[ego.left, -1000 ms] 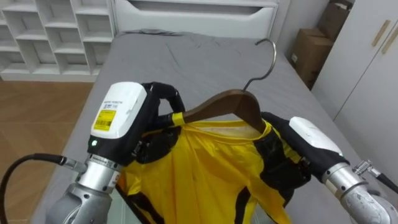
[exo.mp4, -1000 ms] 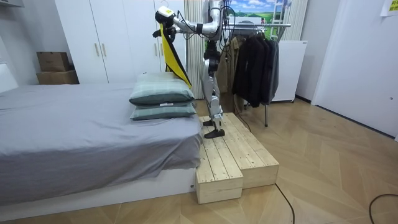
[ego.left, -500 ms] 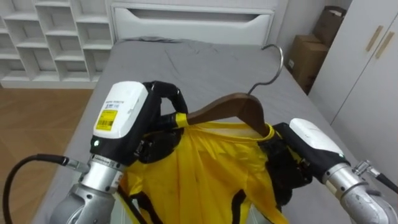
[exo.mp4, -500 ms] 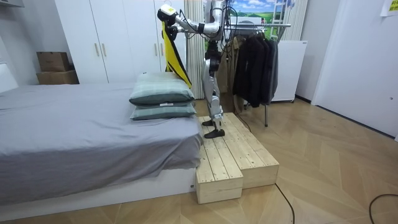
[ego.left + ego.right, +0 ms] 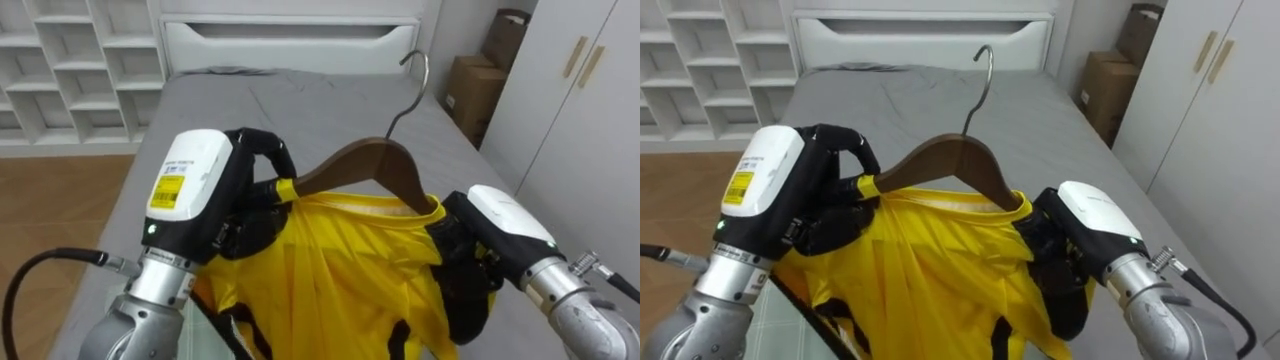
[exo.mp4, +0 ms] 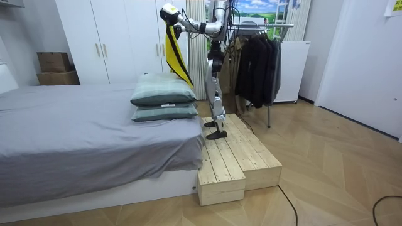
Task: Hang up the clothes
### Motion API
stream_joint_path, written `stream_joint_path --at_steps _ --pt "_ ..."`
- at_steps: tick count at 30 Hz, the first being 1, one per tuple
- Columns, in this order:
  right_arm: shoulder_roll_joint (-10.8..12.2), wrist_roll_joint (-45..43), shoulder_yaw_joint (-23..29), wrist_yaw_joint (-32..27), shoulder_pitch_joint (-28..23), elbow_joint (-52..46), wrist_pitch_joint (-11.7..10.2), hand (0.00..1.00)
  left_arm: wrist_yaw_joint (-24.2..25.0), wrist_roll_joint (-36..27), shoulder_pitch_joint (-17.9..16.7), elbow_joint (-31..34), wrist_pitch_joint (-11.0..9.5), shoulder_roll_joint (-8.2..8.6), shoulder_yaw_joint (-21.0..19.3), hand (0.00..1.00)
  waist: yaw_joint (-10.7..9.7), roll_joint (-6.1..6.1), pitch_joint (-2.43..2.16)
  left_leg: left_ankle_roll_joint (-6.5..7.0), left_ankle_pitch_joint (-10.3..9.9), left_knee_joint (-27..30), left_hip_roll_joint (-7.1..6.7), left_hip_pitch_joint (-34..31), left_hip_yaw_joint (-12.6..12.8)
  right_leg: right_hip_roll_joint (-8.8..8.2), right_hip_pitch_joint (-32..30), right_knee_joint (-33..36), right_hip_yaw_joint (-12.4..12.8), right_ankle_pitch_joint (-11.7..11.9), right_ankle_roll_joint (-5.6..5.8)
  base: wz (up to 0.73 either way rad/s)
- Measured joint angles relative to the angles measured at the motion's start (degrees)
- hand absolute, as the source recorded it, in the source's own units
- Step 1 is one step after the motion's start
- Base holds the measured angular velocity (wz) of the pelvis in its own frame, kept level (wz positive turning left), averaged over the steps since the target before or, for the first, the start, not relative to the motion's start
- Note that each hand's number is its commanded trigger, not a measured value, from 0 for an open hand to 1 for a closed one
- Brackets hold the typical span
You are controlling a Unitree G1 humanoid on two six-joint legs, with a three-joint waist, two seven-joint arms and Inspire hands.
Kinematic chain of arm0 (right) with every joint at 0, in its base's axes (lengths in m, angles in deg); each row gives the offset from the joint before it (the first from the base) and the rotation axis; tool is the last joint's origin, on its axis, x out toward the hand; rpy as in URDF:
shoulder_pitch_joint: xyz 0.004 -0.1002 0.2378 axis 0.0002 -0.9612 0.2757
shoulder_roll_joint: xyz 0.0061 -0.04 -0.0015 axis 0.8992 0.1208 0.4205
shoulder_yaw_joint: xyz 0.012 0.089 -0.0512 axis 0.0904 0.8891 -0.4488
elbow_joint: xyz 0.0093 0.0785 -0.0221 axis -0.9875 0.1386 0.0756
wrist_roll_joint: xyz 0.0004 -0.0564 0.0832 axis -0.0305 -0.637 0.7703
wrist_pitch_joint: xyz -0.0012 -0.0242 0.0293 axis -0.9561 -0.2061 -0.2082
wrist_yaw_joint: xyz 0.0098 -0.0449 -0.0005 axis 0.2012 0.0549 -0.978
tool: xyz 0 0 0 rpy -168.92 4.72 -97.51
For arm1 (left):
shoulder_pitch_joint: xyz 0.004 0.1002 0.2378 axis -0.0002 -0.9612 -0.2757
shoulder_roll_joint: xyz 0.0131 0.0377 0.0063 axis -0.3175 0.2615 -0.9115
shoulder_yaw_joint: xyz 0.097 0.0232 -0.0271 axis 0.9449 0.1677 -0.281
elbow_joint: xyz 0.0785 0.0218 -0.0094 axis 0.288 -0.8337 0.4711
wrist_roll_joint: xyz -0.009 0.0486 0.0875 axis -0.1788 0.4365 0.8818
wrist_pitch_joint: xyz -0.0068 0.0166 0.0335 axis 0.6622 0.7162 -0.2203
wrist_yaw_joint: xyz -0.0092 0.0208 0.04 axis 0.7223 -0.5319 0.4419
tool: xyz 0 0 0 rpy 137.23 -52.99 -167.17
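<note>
- Left hand (image 5: 225, 200) is clenching round the left end of the wooden hanger (image 5: 365, 165), fingers curling over wood and cloth; right hand (image 5: 480, 250) is gripping the yellow shirt (image 5: 340, 285) at its other shoulder, dark fingers curled into the fabric
- both hands are holding hanger and shirt up in front of the robot, high over the bed (image 5: 300, 100); metal hook (image 5: 408, 80) is pointing up and away, catching on nothing
- grey bed is stretching ahead to a white end board (image 5: 290, 25); white cubby shelves (image 5: 70, 60) are standing to the left, cardboard boxes (image 5: 480, 85) and white wardrobe doors (image 5: 590, 110) to the right
- robot is standing on a wooden platform (image 6: 235, 160) beside the bed, near two stacked pillows (image 6: 163, 100); clothes rack (image 6: 257, 63) with dark garments is standing behind it
- shirt is hanging bright yellow with black trim, collar sitting below the hanger's neck, cloth draping down in folds
</note>
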Motion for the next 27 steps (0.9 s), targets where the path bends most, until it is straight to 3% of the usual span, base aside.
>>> stream_joint_path --at_steps 11,12,13,21,27 --pt "0.0 0.4 0.0 1.0 0.0 -0.1 0.3 1.00 0.3 -0.7 0.0 0.2 0.4 -0.02 0.0 1.00 0.1 -0.09 0.05 0.00 0.0 -0.2 0.01 0.0 0.1 0.04 -0.2 0.0 0.4 0.0 0.00 0.00" --pt "0.1 0.4 0.0 1.0 0.0 -0.1 0.3 1.00 0.3 -0.7 0.0 0.2 0.4 -0.04 0.0 0.22 0.1 -0.10 0.05 0.00 0.0 -0.3 0.00 0.0 0.1 0.05 -0.2 0.0 0.4 0.0 0.00 0.00" --pt "0.1 0.4 0.0 1.0 0.0 -0.1 0.3 1.00 0.3 -0.8 0.0 0.2 0.4 -0.08 0.0 0.00 0.0 -0.15 0.08 0.00 0.0 -0.5 -0.02 0.0 0.1 0.05 -0.3 0.0 0.4 0.0 0.00 0.00" --pt "0.8 0.9 -0.5 2.8 0.0 0.0 0.5 1.00 0.7 -5.6 0.0 0.2 0.4 -0.19 0.3 0.00 0.1 -0.11 0.19 0.00 0.0 -0.5 -0.01 0.1 0.1 0.00 -0.2 0.0 -0.3 0.0 0.00 0.00" --pt "1.1 0.3 -0.7 4.2 0.0 0.2 0.7 1.00 1.7 -10.1 0.0 0.2 0.4 -0.17 1.0 0.00 0.0 0.05 0.54 0.00 0.0 -0.8 -0.02 0.0 0.0 -0.06 -0.3 0.0 -0.8 0.0 0.00 0.00"
